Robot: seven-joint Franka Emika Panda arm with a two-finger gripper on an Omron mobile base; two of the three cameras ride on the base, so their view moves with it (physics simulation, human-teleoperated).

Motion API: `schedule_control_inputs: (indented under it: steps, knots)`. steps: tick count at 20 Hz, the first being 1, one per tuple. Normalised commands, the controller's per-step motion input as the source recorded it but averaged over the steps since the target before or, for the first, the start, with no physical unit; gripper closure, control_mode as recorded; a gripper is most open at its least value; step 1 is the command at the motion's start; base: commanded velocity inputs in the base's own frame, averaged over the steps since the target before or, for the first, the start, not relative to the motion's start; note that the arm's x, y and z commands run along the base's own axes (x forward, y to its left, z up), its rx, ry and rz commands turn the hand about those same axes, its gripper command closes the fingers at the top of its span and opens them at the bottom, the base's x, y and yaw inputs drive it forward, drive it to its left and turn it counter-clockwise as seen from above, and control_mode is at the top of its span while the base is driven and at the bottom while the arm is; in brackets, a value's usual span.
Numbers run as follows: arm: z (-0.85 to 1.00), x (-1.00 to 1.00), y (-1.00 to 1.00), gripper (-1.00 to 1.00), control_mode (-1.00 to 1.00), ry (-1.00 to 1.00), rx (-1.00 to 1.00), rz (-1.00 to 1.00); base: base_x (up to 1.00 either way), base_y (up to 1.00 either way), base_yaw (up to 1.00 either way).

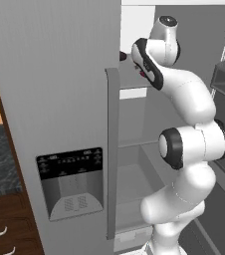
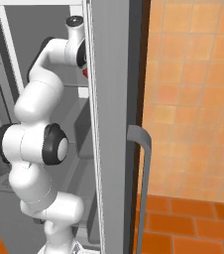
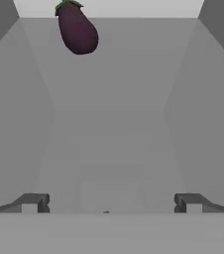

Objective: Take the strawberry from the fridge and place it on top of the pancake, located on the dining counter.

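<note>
The two-finger gripper hangs released, its dark tips wide apart with nothing between them, inside the tall grey two-door fridge, over a bare grey shelf; well ahead of it, towards the back wall, lies a dark purple eggplant with a green cap; a tiny bright red strawberry peeks out just beside the white wrist in the right base view.
</note>
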Motion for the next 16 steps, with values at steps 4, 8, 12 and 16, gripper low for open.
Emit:
schedule_control_inputs:
  steps: [4,8,12,16]
  knots:
    - [-0.13,-0.08,0.01,-1.0,-1.0,0.0,0.0,0.0,0.0,0.0,0.0]
    - [-0.06,-0.14,0.03,-1.0,-1.0,0.0,0.0,0.0,0.0,0.0,0.0]
    - [-0.01,-0.1,0.0,-1.0,-1.0,0.0,0.0,0.0,0.0,0.0,0.0]
    - [-0.03,-0.01,0.0,-1.0,-1.0,0.0,0.0,0.0,0.0,0.0,0.0]
